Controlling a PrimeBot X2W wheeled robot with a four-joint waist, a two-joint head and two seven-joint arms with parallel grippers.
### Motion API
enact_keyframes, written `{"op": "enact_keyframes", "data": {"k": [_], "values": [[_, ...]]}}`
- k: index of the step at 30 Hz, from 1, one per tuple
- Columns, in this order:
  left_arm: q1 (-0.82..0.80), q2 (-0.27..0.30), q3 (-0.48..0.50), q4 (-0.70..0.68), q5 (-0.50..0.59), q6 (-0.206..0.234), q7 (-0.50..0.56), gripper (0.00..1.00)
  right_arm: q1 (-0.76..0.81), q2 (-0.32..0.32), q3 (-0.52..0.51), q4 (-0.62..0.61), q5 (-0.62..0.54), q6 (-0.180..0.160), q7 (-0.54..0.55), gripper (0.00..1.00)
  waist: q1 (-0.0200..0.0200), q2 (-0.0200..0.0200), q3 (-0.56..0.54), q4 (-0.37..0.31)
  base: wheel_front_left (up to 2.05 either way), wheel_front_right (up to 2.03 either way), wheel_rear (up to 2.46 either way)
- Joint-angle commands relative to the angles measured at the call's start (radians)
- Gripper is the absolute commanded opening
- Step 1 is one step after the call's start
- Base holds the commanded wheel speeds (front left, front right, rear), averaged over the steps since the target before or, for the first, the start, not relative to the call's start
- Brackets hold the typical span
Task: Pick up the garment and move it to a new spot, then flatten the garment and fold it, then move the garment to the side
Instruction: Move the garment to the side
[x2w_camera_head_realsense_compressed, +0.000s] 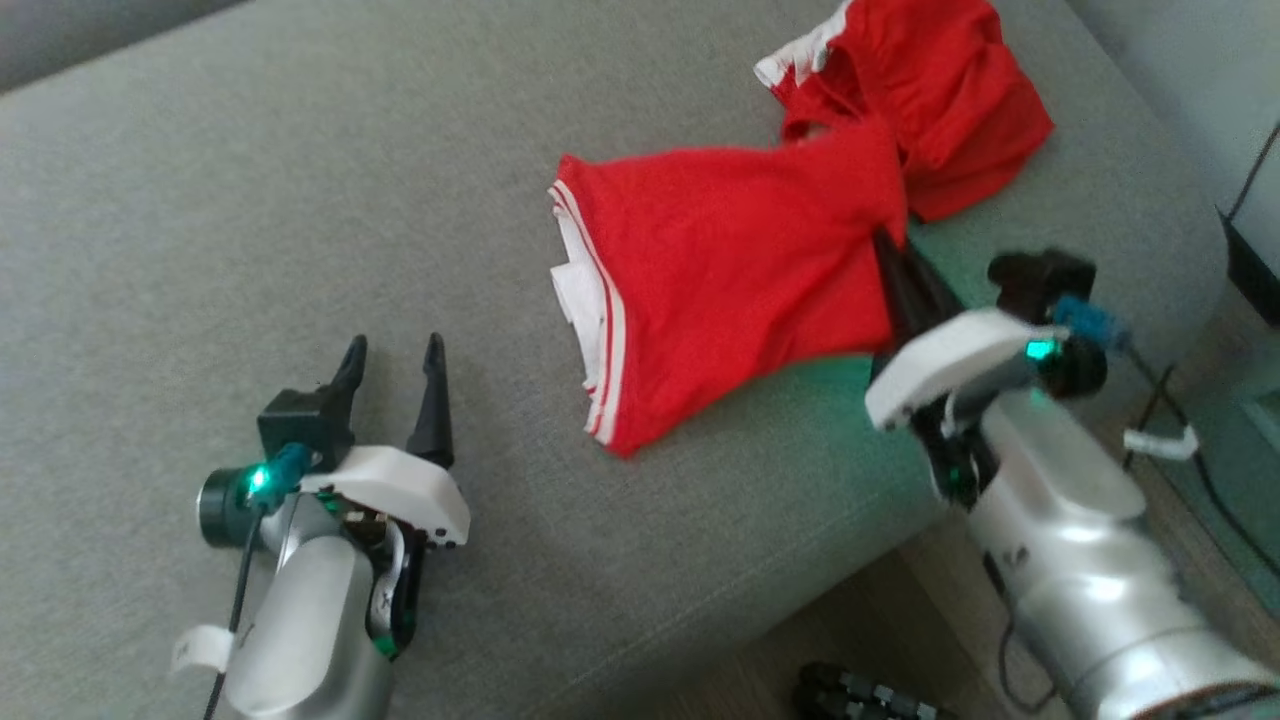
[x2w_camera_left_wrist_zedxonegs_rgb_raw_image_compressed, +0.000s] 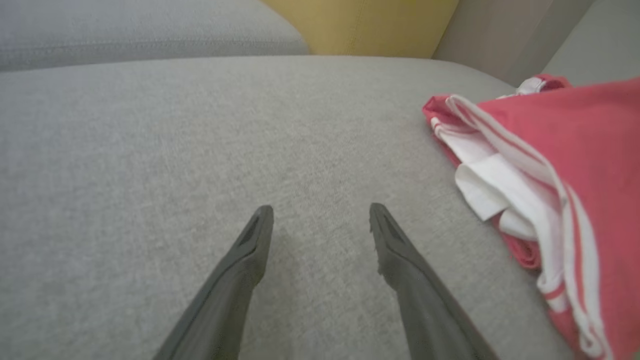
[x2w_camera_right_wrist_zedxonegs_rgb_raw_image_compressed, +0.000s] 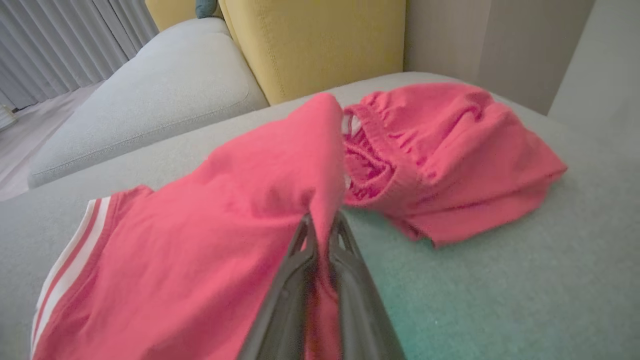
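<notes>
The garment (x2w_camera_head_realsense_compressed: 740, 270) is lying folded right of centre on the grey cushion (x2w_camera_head_realsense_compressed: 300, 200). Its striped hem (x2w_camera_head_realsense_compressed: 605, 330) is pointing left and another red garment is lying crumpled toward the far right corner, in front of a yellow backrest (x2w_camera_right_wrist_zedxonegs_rgb_raw_image_compressed: 320, 45). The right gripper (x2w_camera_right_wrist_zedxonegs_rgb_raw_image_compressed: 321, 227) is clenching a fold of red cloth at the folded garment's right end. Its 2 fingers are pressing together with fabric between them, and the cloth is rising to a peak at the pinch. The left gripper (x2w_camera_head_realsense_compressed: 394, 345) is hanging released over bare cushion at the near left, with its fingers spread and nothing between them. It is sitting apart from the garment, with the hem off to its right. As for progress, the flattening and folding are looking done, and moving the garment to the side is under way. The head view is soft with blur, so I cannot tell how much of the cloth is leaving the surface, though most of it seems to be resting there. Only moving it aside is remaining.
</notes>
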Motion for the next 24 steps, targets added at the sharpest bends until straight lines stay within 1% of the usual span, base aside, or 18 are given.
{"op": "enact_keyframes", "data": {"k": [1,4,6,10,12,13,14,15,17,19,20,22,24], "values": [[-0.015,0.012,0.028,-0.023,0.012,-0.001,-0.012,1.00,-0.076,0.007,-0.012,-0.047,-0.034,0.006,-0.014,0.00,-0.0002,0.0000,0.029,-0.013,0.00,0.00,0.00],[-0.003,0.012,0.046,-0.025,0.027,0.002,-0.012,1.00,-0.142,-0.010,-0.044,-0.035,-0.095,0.006,-0.014,0.00,-0.0002,0.0000,0.042,-0.003,0.00,0.00,0.00],[0.000,0.012,0.050,-0.027,0.035,-0.002,-0.012,1.00,-0.193,-0.047,-0.084,-0.005,-0.142,0.006,-0.014,0.00,-0.0002,0.0000,0.055,0.023,0.00,0.00,0.00],[-0.002,0.012,0.058,-0.040,0.033,-0.005,-0.012,1.00,-0.292,-0.162,-0.202,0.088,-0.247,0.006,-0.014,0.00,-0.0002,0.0000,0.076,0.087,0.00,0.00,0.00],[-0.002,0.012,0.065,-0.050,0.033,-0.002,-0.012,1.00,-0.332,-0.223,-0.251,0.119,-0.319,0.006,-0.014,0.00,-0.0002,0.0000,0.085,0.112,0.00,0.00,0.00],[-0.001,0.012,0.071,-0.054,0.032,-0.001,-0.012,1.00,-0.345,-0.247,-0.270,0.138,-0.361,0.006,-0.014,0.08,-0.0002,0.0000,0.088,0.121,0.00,0.00,0.00],[0.000,0.012,0.076,-0.058,0.032,0.000,-0.012,1.00,-0.357,-0.263,-0.293,0.150,-0.399,0.006,-0.014,0.55,-0.0002,0.0000,0.092,0.129,0.00,0.00,0.00],[0.001,0.012,0.081,-0.061,0.032,0.001,-0.012,1.00,-0.366,-0.269,-0.321,0.145,-0.429,0.006,-0.014,1.00,-0.0002,0.0000,0.095,0.135,0.00,0.00,0.00],[0.003,0.012,0.090,-0.064,0.031,0.001,-0.012,1.00,-0.367,-0.263,-0.371,0.107,-0.481,0.006,-0.014,1.00,-0.0002,0.0000,0.097,0.144,0.00,0.00,0.00],[0.005,0.012,0.098,-0.071,0.026,0.006,-0.012,1.00,-0.350,-0.235,-0.425,0.049,-0.508,0.006,-0.014,1.00,-0.0002,0.0000,0.094,0.153,0.00,0.00,0.00],[0.005,0.012,0.098,-0.071,0.026,0.006,-0.012,1.00,-0.350,-0.235,-0.425,0.049,-0.508,0.006,-0.014,1.00,-0.0002,0.0000,0.094,0.153,0.00,0.00,0.00],[0.006,0.012,0.099,-0.075,0.022,0.006,-0.012,1.00,-0.321,-0.185,-0.458,-0.005,-0.521,0.006,-0.014,1.00,-0.0002,0.0000,0.085,0.164,0.00,0.00,0.00],[0.009,0.012,0.099,-0.079,0.017,0.011,-0.012,1.00,-0.286,-0.129,-0.461,-0.059,-0.522,0.006,-0.014,1.00,-0.0002,0.0000,0.072,0.177,0.00,0.00,0.00]]}}
